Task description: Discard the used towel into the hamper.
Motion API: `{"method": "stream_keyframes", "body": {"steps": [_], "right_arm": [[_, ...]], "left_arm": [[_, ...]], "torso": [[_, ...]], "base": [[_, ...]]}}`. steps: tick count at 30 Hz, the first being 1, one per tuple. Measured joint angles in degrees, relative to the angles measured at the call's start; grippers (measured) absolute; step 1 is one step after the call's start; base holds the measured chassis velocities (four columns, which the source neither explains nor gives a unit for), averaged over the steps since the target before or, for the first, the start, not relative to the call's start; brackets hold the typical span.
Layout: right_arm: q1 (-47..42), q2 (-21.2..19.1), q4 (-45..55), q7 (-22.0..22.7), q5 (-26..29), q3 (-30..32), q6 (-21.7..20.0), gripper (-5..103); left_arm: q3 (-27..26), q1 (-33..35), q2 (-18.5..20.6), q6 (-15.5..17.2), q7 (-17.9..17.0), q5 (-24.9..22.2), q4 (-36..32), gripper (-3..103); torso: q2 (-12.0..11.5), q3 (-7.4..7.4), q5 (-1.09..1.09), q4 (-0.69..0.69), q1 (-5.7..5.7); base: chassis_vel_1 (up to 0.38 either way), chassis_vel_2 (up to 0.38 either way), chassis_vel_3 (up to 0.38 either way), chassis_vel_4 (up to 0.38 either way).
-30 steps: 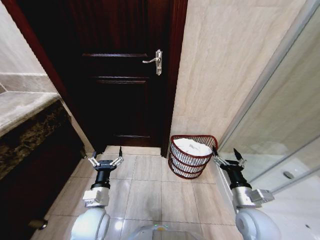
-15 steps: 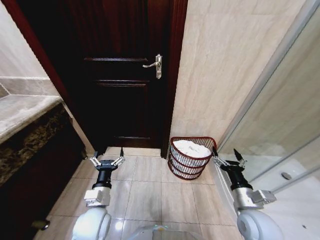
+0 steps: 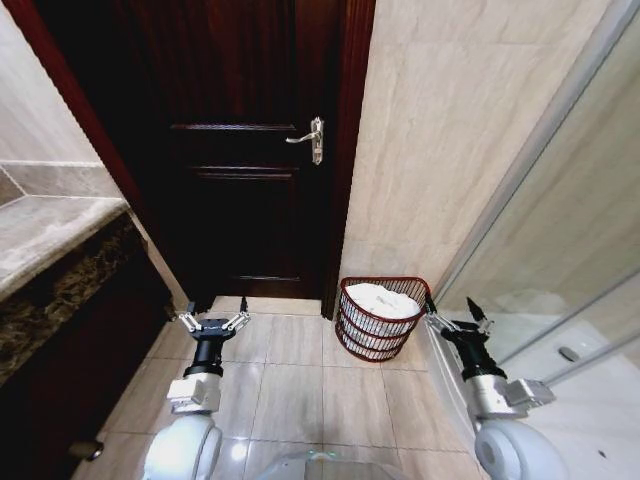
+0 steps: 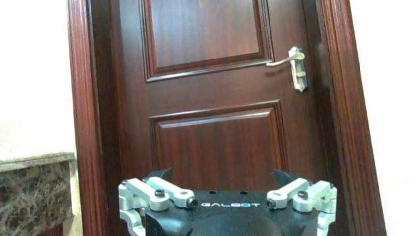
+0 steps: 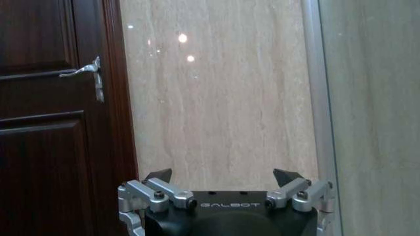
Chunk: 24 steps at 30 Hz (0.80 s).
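Head view: towel (image 3: 381, 298) half-buried in hamper (image 3: 378, 320); left hand (image 3: 211, 319) and right hand (image 3: 455, 312) spread wide, empty.

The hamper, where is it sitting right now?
In the head view the hamper stands on the floor against the tiled wall, just right of the door, with the open right gripper beside it.

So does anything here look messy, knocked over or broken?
Nothing stands out. The hamper stands upright on the floor by the wall with the white towel inside. Both pincers, left and right, are open and empty.
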Motion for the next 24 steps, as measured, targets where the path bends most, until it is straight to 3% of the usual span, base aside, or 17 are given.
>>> {"method": "stream_keyframes", "body": {"steps": [24], "right_arm": [[-0.2, -1.2, -0.1, 0.2, 0.7, 0.1, -0.6, 100]], "left_arm": [[0.3, 0.4, -0.3, 0.4, -1.2, 0.8, -0.3, 100]], "torso": [[5.8, 3.48, 0.0, 0.0, 2.31]], "base": [[0.0, 0.0, 0.0, 0.0]]}}
